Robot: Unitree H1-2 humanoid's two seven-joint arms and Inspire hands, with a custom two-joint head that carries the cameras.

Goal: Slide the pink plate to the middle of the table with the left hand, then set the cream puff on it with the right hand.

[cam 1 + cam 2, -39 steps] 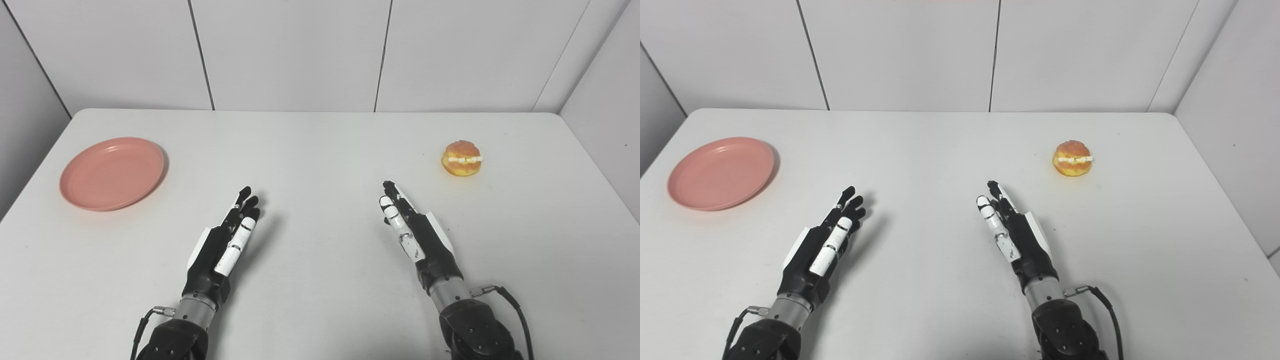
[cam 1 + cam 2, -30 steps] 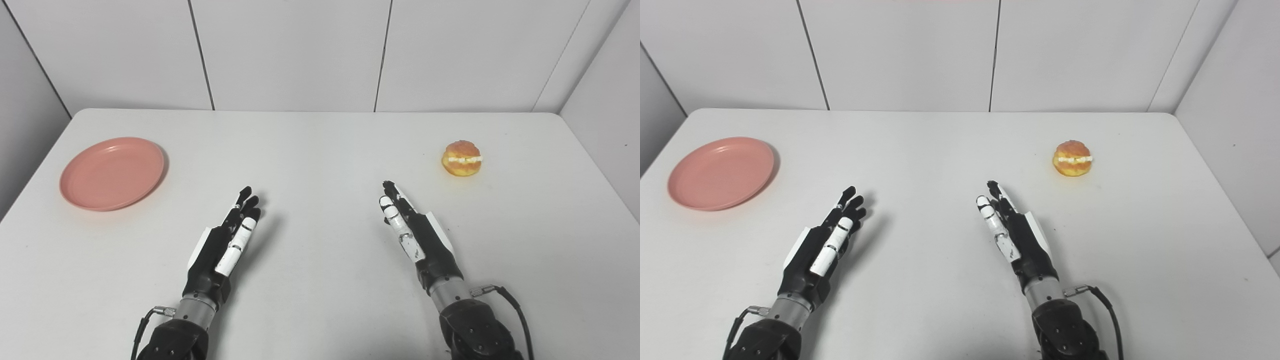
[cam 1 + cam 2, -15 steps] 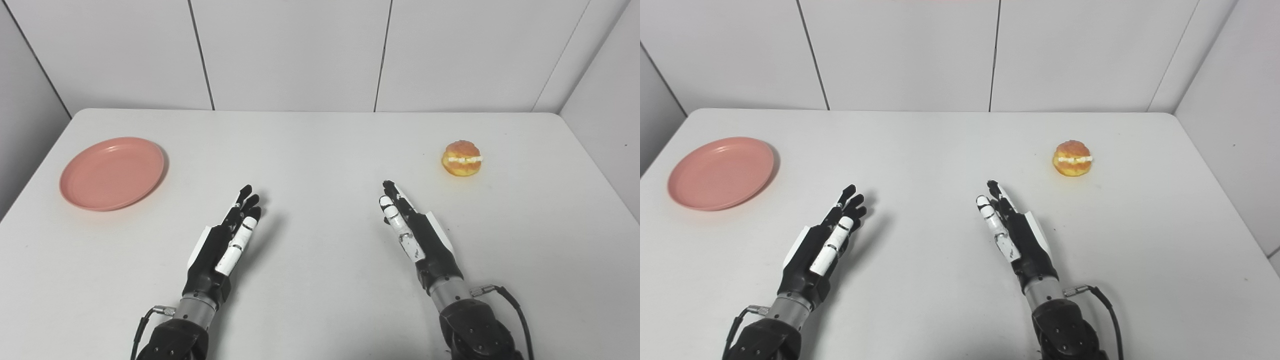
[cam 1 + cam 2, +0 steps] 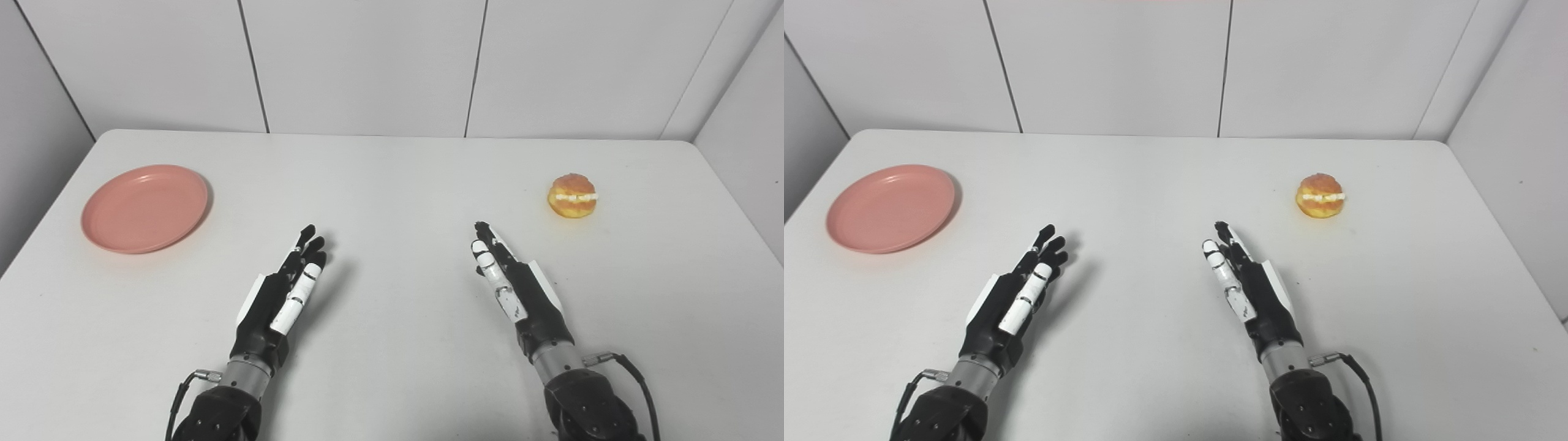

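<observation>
Tbl [image 4: 392, 184] bare btwn pink plate [image 4: 145, 207] & cream puff [image 4: 572, 196].

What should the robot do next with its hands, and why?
Probably reach the left hand out to the pink plate. The plate sits at the table's left side, not the middle, both hands are open and empty, and the cream puff must wait for it.

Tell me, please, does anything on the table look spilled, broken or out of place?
Nothing stands out. The plate lies flat at the table's left, the puff sits whole at the right, and the left hand and right hand are open, holding nothing.
</observation>
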